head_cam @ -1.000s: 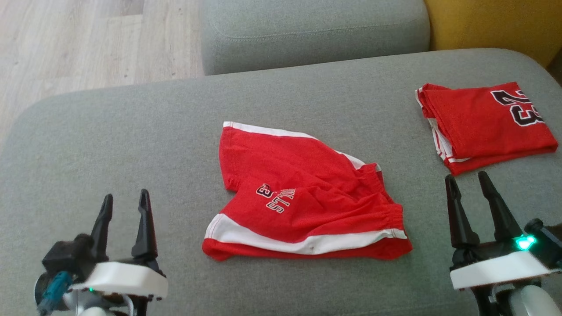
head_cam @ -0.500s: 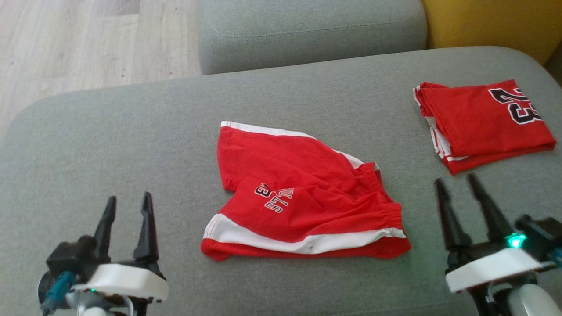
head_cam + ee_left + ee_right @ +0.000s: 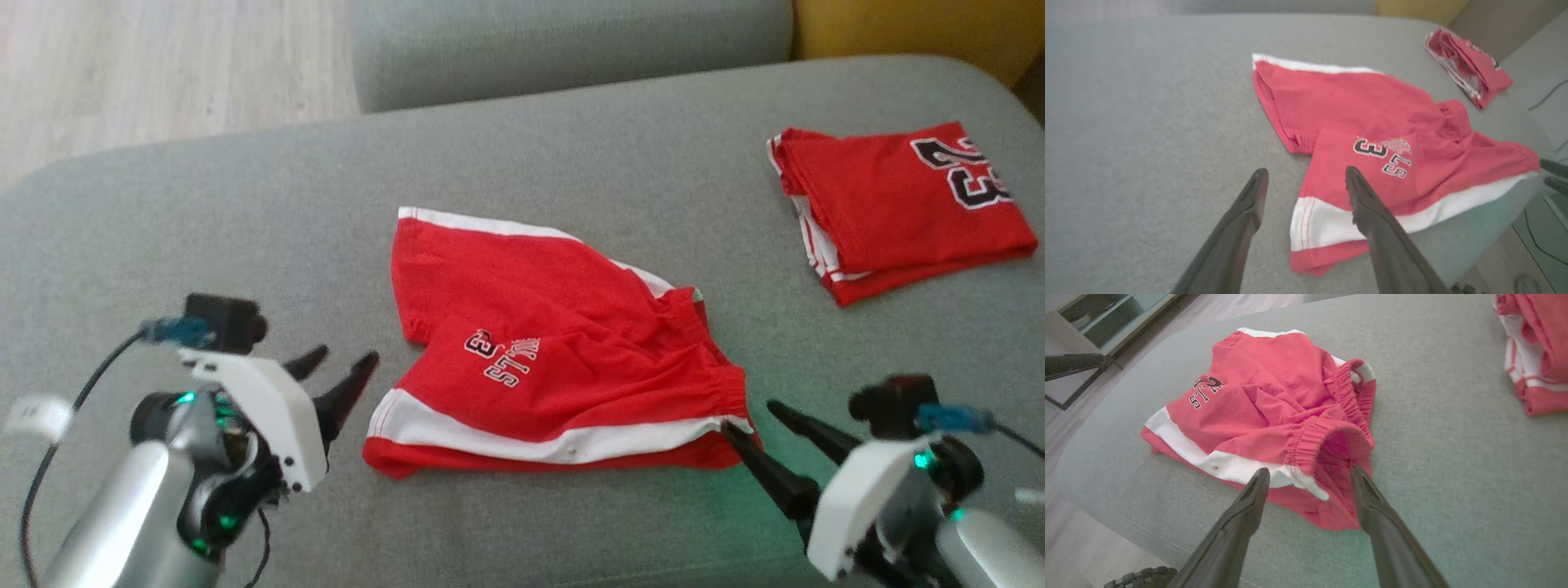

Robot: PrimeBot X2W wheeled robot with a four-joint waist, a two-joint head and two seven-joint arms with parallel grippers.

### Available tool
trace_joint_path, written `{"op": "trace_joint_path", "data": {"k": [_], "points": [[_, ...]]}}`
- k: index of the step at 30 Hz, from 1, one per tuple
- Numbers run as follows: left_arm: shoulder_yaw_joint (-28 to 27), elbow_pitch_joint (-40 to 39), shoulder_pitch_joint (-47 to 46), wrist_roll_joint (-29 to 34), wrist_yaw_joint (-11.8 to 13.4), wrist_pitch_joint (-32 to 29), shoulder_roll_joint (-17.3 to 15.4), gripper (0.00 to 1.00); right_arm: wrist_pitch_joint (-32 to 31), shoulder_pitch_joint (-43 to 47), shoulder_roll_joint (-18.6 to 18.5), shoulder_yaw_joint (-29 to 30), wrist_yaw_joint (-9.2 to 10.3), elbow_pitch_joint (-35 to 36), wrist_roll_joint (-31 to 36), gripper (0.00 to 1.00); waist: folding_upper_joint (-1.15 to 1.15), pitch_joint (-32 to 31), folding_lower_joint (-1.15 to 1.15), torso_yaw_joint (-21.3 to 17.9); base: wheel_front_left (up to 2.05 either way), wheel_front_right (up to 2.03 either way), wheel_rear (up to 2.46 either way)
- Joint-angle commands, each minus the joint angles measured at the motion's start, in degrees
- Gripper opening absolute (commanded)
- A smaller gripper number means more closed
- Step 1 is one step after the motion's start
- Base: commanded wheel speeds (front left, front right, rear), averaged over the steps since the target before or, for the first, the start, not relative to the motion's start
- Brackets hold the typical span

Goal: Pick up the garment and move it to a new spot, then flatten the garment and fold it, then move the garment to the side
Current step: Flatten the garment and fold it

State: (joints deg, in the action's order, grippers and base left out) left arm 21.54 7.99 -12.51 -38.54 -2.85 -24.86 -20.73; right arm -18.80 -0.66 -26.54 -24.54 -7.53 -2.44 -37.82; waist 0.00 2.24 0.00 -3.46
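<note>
Flooring of pale wood planks [image 3: 163,65] shows beyond the upper-left edge of the grey fabric sofa seat [image 3: 204,212]

Left gripper [image 3: 351,353]: jaws spread wide, nothing held. Fingertips point at the nearer leg hem of the garment and stand just beside it, with bare seat fabric between. In the left wrist view one finger overlaps the white hem band and the other lies over bare seat.

Garment: red fabric shorts with white side bands and white lettering [image 3: 555,359], lying rumpled at the middle of the seat. Leg hems face left and the elastic waistband [image 3: 1331,445] faces right.

Right gripper [image 3: 747,415]: jaws spread wide, nothing held. In the right wrist view its fingers frame the near corner of the waistband; contact with the cloth cannot be confirmed.

Folded red jersey with white trim and a black number [image 3: 898,196]: far right of the seat, well apart from the shorts.

Second grey cushion [image 3: 571,49]: beyond the seat's far edge, with a yellow upholstered surface [image 3: 914,33] to its right
</note>
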Motion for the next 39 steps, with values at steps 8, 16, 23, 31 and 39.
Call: {"op": "trace_joint_path", "data": {"k": [8,16,23,31,39], "points": [[3.15,9.62,-12.26,-6.56,-4.01,-13.53,-1.45,1.00,-2.51,-9.36,-3.26,-6.22,0.04,-1.43,-0.71,1.00,0.00,3.39,0.00,-0.71,0.00,0.00,0.00],[9.53,18.62,-19.24,-12.16,-4.60,-20.90,-2.45,1.00,-4.01,-13.41,-3.26,-11.28,0.04,-3.73,-3.08,1.00,0.00,5.20,0.00,-2.51,0.00,0.00,0.00],[14.26,19.81,-20.46,-17.51,-4.62,-23.79,-4.57,0.84,-2.06,-15.92,-2.26,-15.05,0.04,-5.99,-4.70,0.60,0.00,5.53,0.00,-3.40,0.00,0.00,0.00],[15.74,17.98,-20.82,-22.22,-4.63,-19.06,-6.34,0.00,1.31,-17.09,-4.60,-17.37,0.04,-6.16,-9.19,0.00,0.00,3.25,0.00,-2.50,0.00,0.00,0.00],[12.36,12.15,-21.17,-29.89,-4.63,-14.29,-7.74,0.00,4.84,-17.79,-9.88,-16.28,0.04,-0.71,-16.49,0.00,0.00,2.52,0.00,-0.98,0.00,0.00,0.00]]}}
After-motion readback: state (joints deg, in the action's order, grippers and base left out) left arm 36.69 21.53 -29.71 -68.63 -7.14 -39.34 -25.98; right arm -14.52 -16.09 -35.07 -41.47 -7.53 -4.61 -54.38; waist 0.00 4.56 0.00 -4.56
